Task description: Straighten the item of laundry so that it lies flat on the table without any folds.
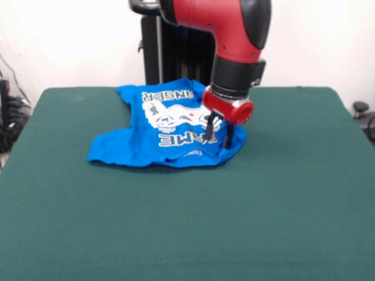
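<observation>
The bright blue T-shirt (167,126) lies on the dark green table (187,216) at the far middle, print side up, with its white lettering and controller print showing. Its near edge is rumpled and its right part is folded over. My gripper (218,133) hangs from the red arm over the shirt's right side. Its two dark fingers (209,130) stand a little apart and point down, tips at the cloth. They pinch no fabric.
The robot's black pedestal (170,52) stands behind the table's far edge. Cables and dark equipment (9,114) sit off the table's left side, and a small dark object (360,108) off the right.
</observation>
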`<state>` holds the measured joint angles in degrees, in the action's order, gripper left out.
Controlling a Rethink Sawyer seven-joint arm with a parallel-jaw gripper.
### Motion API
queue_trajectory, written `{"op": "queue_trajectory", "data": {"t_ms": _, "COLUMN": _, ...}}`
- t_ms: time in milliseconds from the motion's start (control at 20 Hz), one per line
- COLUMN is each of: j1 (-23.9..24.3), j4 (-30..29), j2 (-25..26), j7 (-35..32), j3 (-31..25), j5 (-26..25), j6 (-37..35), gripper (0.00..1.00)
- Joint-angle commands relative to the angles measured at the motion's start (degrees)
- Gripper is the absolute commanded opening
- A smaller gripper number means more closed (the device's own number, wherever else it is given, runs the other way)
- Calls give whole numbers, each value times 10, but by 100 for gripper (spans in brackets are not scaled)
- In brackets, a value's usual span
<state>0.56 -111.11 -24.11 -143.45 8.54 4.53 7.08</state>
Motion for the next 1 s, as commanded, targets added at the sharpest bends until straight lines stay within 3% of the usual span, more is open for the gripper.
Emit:
{"op": "queue_trajectory", "data": {"t_ms": 50, "j1": 9, "j4": -16, "j2": 54, "j7": -75, "j3": -65, "j5": -7, "j6": 28, "gripper": 100}}
{"op": "queue_trajectory", "data": {"t_ms": 550, "j1": 9, "j4": -39, "j2": -2, "j7": -78, "j3": -80, "j5": 12, "j6": -37, "gripper": 100}}
{"op": "queue_trajectory", "data": {"t_ms": 800, "j1": 4, "j4": -70, "j2": -92, "j7": -75, "j3": -73, "j5": 28, "j6": -129, "gripper": 100}}
{"op": "queue_trajectory", "data": {"t_ms": 1000, "j1": 16, "j4": -81, "j2": -118, "j7": -73, "j3": -85, "j5": 25, "j6": -146, "gripper": 100}}
